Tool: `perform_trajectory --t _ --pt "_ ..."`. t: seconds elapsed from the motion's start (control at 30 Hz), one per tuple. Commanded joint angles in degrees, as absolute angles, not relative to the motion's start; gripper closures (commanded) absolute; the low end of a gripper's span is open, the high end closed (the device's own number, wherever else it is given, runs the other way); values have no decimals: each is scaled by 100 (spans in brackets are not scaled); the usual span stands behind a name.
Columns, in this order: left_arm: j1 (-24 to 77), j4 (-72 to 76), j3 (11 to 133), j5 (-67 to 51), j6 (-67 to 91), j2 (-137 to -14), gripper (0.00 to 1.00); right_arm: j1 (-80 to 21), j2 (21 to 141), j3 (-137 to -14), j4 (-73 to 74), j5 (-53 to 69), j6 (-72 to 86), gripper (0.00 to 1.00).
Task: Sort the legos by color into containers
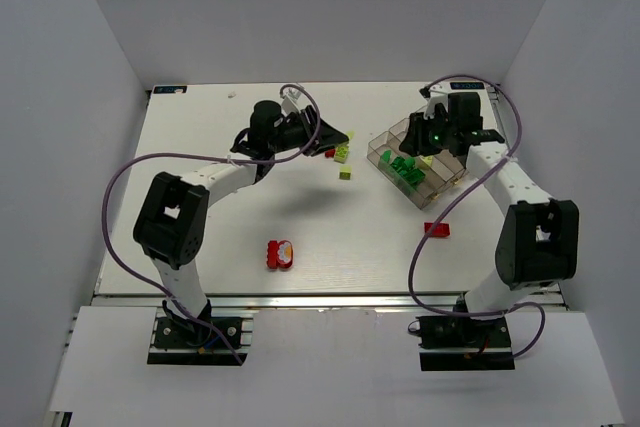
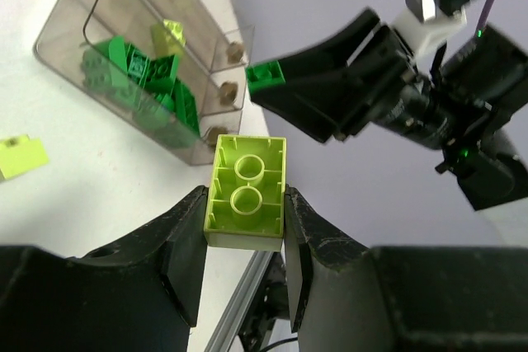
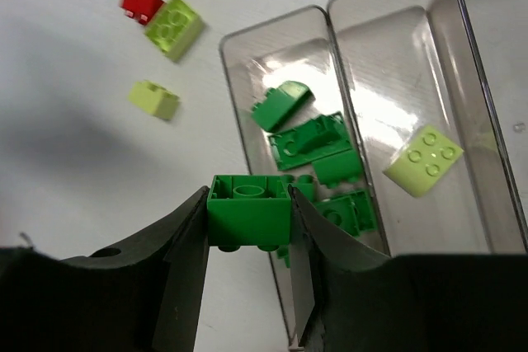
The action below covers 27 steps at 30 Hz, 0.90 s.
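Clear tray holds green bricks, one pale brick; left tool grips yellow-green brick, right tool green brick.

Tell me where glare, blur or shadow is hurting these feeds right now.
Right wrist: bright glare washes the tray floor in the middle compartment; the dark green brick between the fingers is sharp. Left wrist: the held pale yellow-green brick is crisp, the background slightly soft. Top external: even light, soft arm shadows on the table; the clear tray walls barely show.
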<state>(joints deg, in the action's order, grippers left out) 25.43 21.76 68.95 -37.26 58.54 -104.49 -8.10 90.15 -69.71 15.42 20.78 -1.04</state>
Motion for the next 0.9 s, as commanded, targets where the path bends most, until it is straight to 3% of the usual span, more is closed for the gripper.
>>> perform_trajectory --t 0.0,0.27,0.43,0.57,0.87 --pt "2707 1759 6952 -3499 5449 -10143 88 -870 9385 -7294 1732 1494 -510 100" --pt "2848 1529 6935 -3331 5265 -10002 88 -896 10151 -7752 1749 1485 -563 93" --pt "2900 1310 6969 -3243 5125 -9941 88 -940 10424 -7928 1793 1547 -563 64" --pt "2979 959 7250 -3164 4887 -10028 88 -949 10485 -7972 1811 1608 -571 33" --pt "3199 361 8435 -3120 4693 -10871 88 -853 9741 -7955 1925 2090 -992 10"
